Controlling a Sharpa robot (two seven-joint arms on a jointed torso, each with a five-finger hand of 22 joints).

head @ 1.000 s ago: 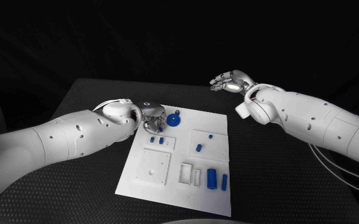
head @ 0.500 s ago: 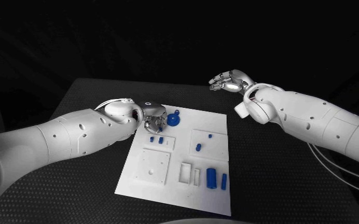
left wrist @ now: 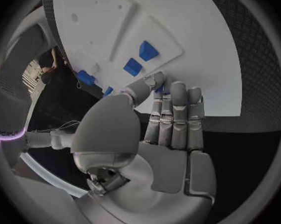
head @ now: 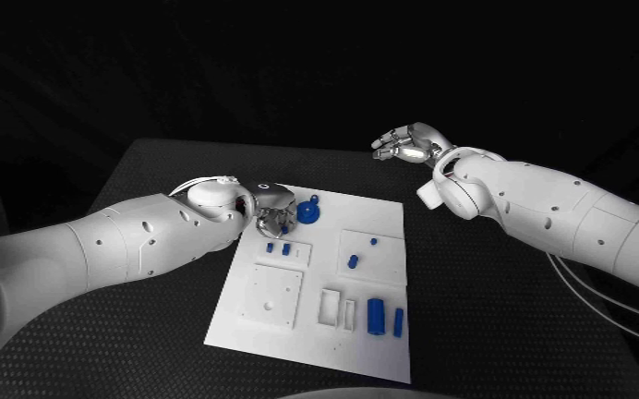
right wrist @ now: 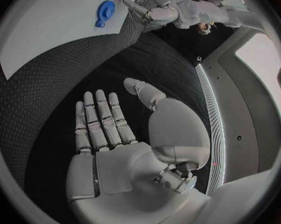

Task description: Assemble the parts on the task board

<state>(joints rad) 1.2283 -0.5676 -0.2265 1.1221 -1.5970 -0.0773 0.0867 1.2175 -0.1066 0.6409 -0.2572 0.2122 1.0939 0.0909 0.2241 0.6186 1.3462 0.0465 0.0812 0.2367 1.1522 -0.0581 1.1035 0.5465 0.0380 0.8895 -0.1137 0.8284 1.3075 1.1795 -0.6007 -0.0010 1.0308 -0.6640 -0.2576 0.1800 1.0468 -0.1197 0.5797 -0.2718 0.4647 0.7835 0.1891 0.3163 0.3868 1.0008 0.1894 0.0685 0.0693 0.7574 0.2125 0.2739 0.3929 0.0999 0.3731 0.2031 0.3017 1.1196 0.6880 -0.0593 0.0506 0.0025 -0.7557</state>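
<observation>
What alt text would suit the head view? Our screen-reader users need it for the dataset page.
A white task board lies on a black table, with small blue parts on it. The robot's left hand sits at the board's far left corner beside a round blue gear; its right hand is raised beyond the board, holding nothing.

No text, label, brand, number or sign is legible on anything here.
</observation>
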